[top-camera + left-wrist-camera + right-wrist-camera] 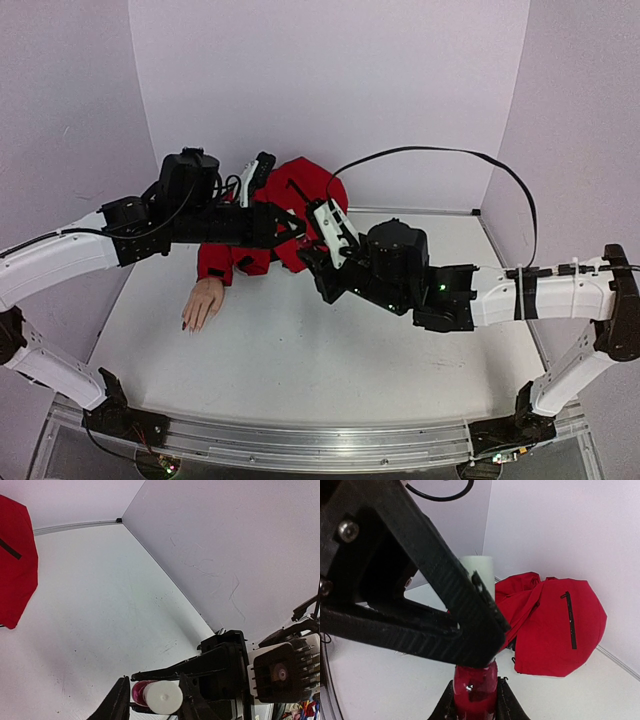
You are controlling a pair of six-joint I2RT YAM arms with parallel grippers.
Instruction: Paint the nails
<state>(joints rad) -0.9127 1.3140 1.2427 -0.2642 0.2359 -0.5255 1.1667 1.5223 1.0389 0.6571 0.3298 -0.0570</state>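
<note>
A small polish bottle (476,682) of glossy pink-red glass is held in the air between the two arms, above the matte white table (300,360). The bottle's rounded body is pinched from both sides by the right gripper (475,706), whose short black fingers (506,702) are pressed against the glass. At the other end, the smooth, cylindrical white cap (163,698) is flanked closely by the left gripper (154,701), which is closed on the bottle at its cap. In the right wrist view, one broad wedge-shaped finger (445,595) of that left gripper is seen crossing in front of the cap, its black plastic face finely ribbed and a metal screw head set near its root.

The nails (191,325) are found on a beige mannequin hand (205,298) laid flat on the table at left of centre, its fingers pointed toward the near edge. The fingertips are seen as small dark spots; their finish cannot be made out at this size. The hand is well apart from the bottle and both grippers. Its wrist is covered by a red jacket sleeve (220,262), and the rest of the soft, crumpled red jacket (305,190), marked by a thin dark zip line, is heaped near the back wall.
</note>
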